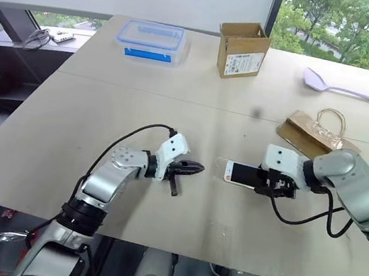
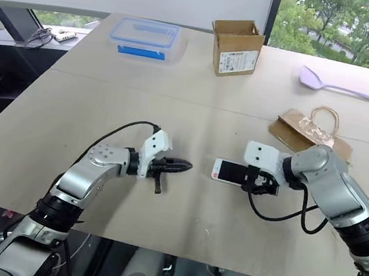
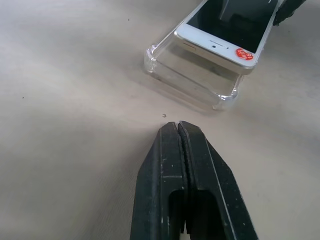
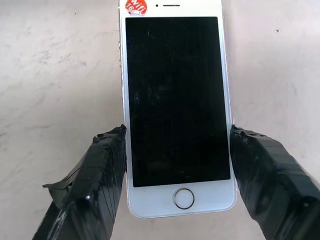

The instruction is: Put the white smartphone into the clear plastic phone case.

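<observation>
While a red round sticker (image 3: 243, 53) with white 'wifi' lettering marks its top bezel, the white smartphone (image 1: 241, 173) lies partly over the clear plastic phone case (image 3: 190, 75) mid-table, the right gripper (image 4: 175, 150) pinching its long edges. Just beside the case, the left gripper (image 1: 196, 168) rests pressed shut, empty. Beyond stand a labelled cardboard box (image 1: 243, 50), a blue-lidded container (image 1: 150, 41), a lilac spatula (image 1: 341, 86) and a paper bag (image 1: 314, 133).

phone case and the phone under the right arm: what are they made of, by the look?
The clear plastic phone case: transparent glossy plastic, likely soft; the table shows through it, and its corners are thick and rounded. The white smartphone: glossy black glass front with smooth white bezels; edge band looks like metal or painted plastic, unclear which. A red sticker sits on one corner.
</observation>
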You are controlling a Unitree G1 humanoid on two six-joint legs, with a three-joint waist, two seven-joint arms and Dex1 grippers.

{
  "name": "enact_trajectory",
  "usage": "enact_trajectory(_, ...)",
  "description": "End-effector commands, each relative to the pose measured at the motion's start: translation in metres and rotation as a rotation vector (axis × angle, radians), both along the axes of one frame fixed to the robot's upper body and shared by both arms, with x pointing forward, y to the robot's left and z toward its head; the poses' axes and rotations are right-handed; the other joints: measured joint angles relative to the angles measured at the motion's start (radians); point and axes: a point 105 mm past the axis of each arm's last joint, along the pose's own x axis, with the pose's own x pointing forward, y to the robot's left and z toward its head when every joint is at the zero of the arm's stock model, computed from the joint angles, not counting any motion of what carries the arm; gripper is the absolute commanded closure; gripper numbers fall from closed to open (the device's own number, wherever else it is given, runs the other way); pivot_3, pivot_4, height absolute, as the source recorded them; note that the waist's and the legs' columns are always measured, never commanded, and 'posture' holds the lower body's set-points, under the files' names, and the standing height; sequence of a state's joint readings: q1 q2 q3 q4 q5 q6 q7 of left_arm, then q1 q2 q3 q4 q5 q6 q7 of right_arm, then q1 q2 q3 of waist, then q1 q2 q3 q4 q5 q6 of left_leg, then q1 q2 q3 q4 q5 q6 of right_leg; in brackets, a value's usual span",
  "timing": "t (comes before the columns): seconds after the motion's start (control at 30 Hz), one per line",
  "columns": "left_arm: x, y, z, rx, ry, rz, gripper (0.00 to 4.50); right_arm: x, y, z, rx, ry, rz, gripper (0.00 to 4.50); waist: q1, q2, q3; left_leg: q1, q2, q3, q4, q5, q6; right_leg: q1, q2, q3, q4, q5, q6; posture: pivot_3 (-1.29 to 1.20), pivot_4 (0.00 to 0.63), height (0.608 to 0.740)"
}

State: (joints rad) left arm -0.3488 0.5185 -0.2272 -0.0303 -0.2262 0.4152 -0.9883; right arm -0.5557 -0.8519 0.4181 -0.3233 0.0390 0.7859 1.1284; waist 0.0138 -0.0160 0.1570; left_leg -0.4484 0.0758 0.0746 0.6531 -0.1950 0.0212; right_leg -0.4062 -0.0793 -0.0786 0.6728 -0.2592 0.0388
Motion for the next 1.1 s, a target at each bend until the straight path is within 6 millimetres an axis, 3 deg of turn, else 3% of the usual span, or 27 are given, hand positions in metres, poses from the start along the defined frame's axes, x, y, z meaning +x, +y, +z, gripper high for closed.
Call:
enact_trajectory(0.03,-0.003,-0.007,0.003,-0.004,-0.017,-0.025,4.50,0.004,0.000,0.005,0.016,-0.008,-0.022,1.73,0.000,0.000,0.000,0.000,0.000,0.000,0.000,0.000,0.000,0.000,0.000,0.000,0.000,0.000,0.000,0.00,0.150,0.740)
enact_trajectory(0.27,-0.004,-0.008,0.005,-0.008,-0.021,-0.026,4.50,0.003,0.002,0.006,0.045,0.000,-0.015,1.73,0.000,0.000,0.000,0.000,0.000,0.000,0.000,0.000,0.000,0.000,0.000,0.000,0.000,0.000,0.000,0.00,0.150,0.740)
enact_trajectory(0.3,-0.004,-0.008,0.005,-0.009,-0.022,-0.026,4.50,0.002,0.002,0.006,0.048,0.002,-0.015,0.72,0.000,0.000,0.000,0.000,0.000,0.000,0.000,0.000,0.000,0.000,0.000,0.000,0.000,0.000,0.000,0.00,0.150,0.740)
enact_trajectory(0.37,-0.004,-0.009,0.006,-0.011,-0.023,-0.027,4.50,0.003,0.002,0.006,0.053,-0.006,-0.020,0.04,0.001,0.000,0.000,0.000,0.000,0.000,0.000,0.000,0.000,0.000,0.000,0.000,0.000,0.000,0.000,0.00,0.150,0.740)
enact_trajectory(0.53,-0.005,-0.007,0.008,-0.011,-0.024,-0.024,4.50,0.007,0.004,0.032,0.067,-0.110,-0.052,0.04,0.000,0.000,0.000,0.000,0.000,0.000,0.000,0.000,0.000,0.000,0.000,0.000,0.000,0.000,0.000,0.00,0.150,0.740)
enact_trajectory(0.63,-0.005,-0.005,0.008,-0.012,-0.023,-0.020,4.50,0.003,0.010,0.059,0.123,-0.165,-0.038,0.04,0.000,0.000,0.000,-0.001,0.000,0.000,0.000,0.000,0.000,-0.001,0.000,0.000,0.001,0.000,0.000,0.00,0.150,0.740)
enact_trajectory(0.73,-0.005,-0.005,0.009,-0.013,-0.023,-0.020,4.50,0.003,0.022,0.074,0.212,-0.182,-0.036,0.81,-0.001,0.000,0.000,-0.001,0.000,0.000,0.000,0.000,0.000,-0.001,0.000,0.000,0.001,0.000,0.000,0.00,0.150,0.740)
enact_trajectory(0.77,-0.005,-0.005,0.009,-0.014,-0.023,-0.020,4.50,0.002,0.027,0.075,0.238,-0.177,-0.027,1.25,-0.001,0.000,0.000,-0.001,0.000,0.000,0.000,0.000,0.000,-0.001,0.000,0.000,0.001,0.000,0.000,0.00,0.150,0.740)
enact_trajectory(0.8,-0.005,-0.005,0.009,-0.015,-0.023,-0.021,4.50,0.003,0.034,0.068,0.254,-0.172,-0.021,1.93,-0.001,0.000,0.000,-0.001,0.000,0.000,0.000,0.000,0.000,-0.001,0.000,0.000,0.001,0.000,0.000,0.00,0.150,0.740)
enact_trajectory(0.97,-0.006,-0.005,0.009,-0.015,-0.023,-0.023,4.50,0.008,0.052,0.037,0.290,-0.139,-0.018,4.08,0.001,0.001,0.000,-0.001,0.000,0.001,0.000,0.000,0.000,-0.001,0.000,0.001,0.001,0.000,0.000,0.00,0.150,0.740)
enact_trajectory(1.0,-0.006,-0.005,0.009,-0.013,-0.023,-0.024,4.50,0.007,0.054,0.029,0.290,-0.124,-0.015,4.37,0.001,0.000,0.000,-0.002,0.000,0.001,0.000,0.000,0.000,-0.002,0.000,0.001,0.001,0.000,0.000,0.00,0.150,0.740)
enact_trajectory(1.1,-0.007,-0.004,0.010,-0.010,-0.022,-0.023,4.50,0.003,0.055,0.012,0.261,-0.088,0.002,4.37,0.000,0.000,0.000,-0.002,0.000,0.001,0.000,0.000,0.000,-0.002,0.000,0.001,0.001,0.000,0.000,0.00,0.150,0.740)
